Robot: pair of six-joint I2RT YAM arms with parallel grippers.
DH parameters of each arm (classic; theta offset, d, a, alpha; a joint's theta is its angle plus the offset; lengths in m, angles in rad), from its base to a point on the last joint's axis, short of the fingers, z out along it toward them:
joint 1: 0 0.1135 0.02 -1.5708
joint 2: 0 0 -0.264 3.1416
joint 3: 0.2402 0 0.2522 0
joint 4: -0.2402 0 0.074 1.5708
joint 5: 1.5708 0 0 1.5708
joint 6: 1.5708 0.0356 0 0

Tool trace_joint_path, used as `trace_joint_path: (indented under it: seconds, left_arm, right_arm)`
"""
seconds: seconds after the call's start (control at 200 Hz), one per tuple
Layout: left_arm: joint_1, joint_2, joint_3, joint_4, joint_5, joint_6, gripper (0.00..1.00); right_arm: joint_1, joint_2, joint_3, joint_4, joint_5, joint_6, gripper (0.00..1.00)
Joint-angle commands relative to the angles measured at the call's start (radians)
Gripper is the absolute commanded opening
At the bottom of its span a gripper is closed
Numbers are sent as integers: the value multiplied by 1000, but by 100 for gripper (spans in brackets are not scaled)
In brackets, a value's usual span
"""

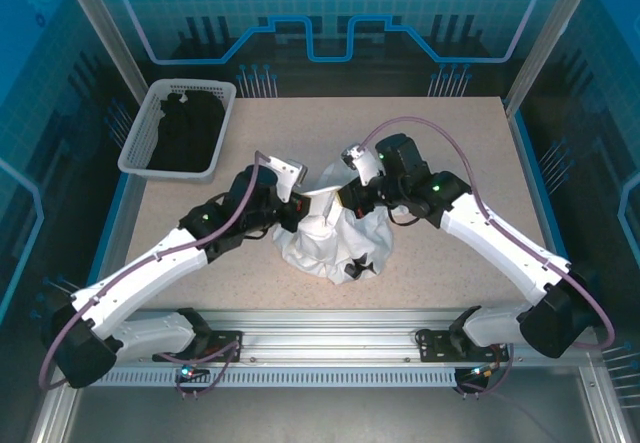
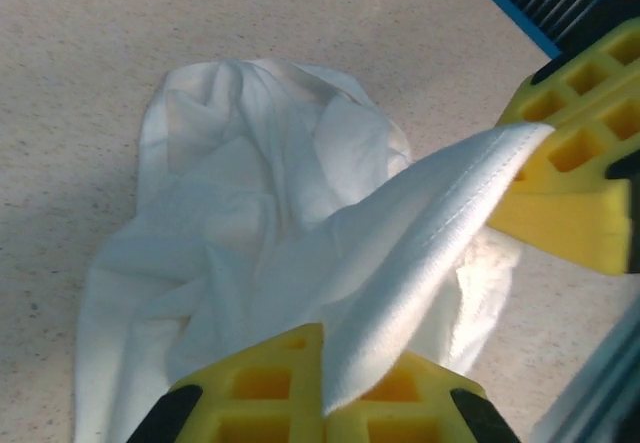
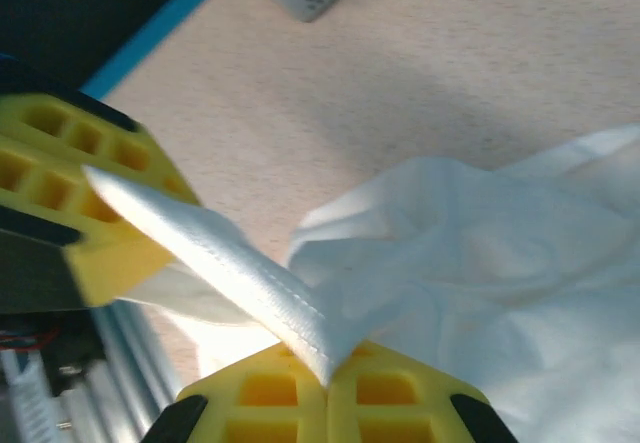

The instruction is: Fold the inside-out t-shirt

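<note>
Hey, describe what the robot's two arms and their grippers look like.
The left arm and right arm have glossy white shells, black joints, a small green light each and a looping grey-purple cable. The gripper fingers are yellow blocks moulded with square recesses, black at their bases.

The white-and-black left arm [image 1: 165,261] and right arm [image 1: 500,245] angle inward over the crumpled white cloth t-shirt [image 1: 325,248]; the yellow-padded left gripper [image 2: 330,373] and right gripper [image 3: 328,363] face each other, both clamped on its hem.
</note>
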Motion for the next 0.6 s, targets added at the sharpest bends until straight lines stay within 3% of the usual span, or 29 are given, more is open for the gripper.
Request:
trace_joint_path:
  seconds: [0.0, 0.055, 0.135, 0.415, 0.595]
  left_arm:
    - [117, -54, -32, 119, 403, -194, 0]
    - [157, -68, -69, 218, 516, -292, 0]
    - [163, -79, -64, 214, 498, -321, 0]
    - [163, -46, -34, 191, 427, -335, 0]
    - [161, -36, -32, 191, 430, -333, 0]
  right_arm:
    - [29, -18, 54, -124, 368, -63, 3]
    - [42, -12, 64, -152, 466, -73, 4]
    - [46, -23, 50, -153, 488, -85, 6]
    - [39, -162, -187, 93, 8, -47, 32]
    - [35, -157, -243, 168, -2, 20, 46]
